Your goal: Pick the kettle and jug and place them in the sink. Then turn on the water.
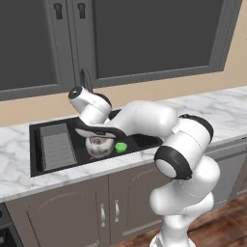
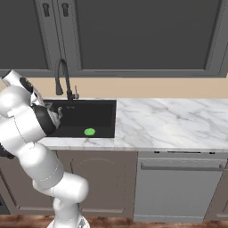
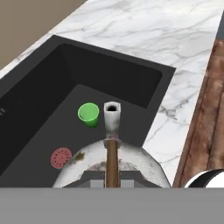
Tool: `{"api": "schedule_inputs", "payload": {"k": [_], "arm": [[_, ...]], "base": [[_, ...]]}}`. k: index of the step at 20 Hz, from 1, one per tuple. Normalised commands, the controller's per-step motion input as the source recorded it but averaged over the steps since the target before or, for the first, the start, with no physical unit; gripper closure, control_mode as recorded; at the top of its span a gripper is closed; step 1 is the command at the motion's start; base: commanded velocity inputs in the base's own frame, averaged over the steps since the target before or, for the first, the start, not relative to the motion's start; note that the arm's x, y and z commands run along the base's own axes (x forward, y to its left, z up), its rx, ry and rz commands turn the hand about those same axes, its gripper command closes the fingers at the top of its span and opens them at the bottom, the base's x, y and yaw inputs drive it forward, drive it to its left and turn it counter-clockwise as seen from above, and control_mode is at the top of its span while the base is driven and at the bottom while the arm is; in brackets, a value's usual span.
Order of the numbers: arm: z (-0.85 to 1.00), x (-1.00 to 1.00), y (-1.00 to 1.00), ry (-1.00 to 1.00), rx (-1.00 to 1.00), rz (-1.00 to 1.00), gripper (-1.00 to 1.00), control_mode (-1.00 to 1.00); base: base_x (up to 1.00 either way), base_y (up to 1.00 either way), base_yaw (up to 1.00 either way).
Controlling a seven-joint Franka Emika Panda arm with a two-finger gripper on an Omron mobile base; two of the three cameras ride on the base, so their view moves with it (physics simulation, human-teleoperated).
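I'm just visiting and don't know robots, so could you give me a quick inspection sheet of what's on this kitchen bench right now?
Surface: white marble counter, bare to the right of the sink.
Job's things: kettle, silver and rounded, hanging over the black sink by its handle; green jug standing in the sink; no water running from the faucet.
Clutter: a red drain on the sink floor; grey ribbed tray at the sink's left.
Grippers: gripper shut on the kettle's handle.
Cables: nothing seen.
Surroundings: dark wall cabinets above, brown cabinet doors below.
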Motion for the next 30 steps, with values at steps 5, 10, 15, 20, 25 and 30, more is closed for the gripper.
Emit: {"api": "schedule_inputs", "payload": {"k": [5,10,15,20,25,30], "arm": [[-0.11,0.12,-0.12,-0.02,0.00,-0.05,1.00,-1.00],[-0.24,0.20,-0.10,0.00,0.00,-0.05,1.00,-1.00],[-0.22,0.19,-0.05,0.00,0.00,-0.05,1.00,-1.00],[-0.19,0.11,-0.01,0.00,0.00,-0.04,1.00,-1.00],[-0.20,0.07,0.00,0.00,0.00,-0.04,1.00,-1.00],[-0.24,0.15,0.00,0.00,0.00,-0.03,1.00,-1.00]], "base": [[0.00,0.00,0.00],[0.00,0.00,0.00],[0.00,0.00,0.00],[0.00,0.00,0.00],[0.00,0.00,0.00],[0.00,0.00,0.00]]}}
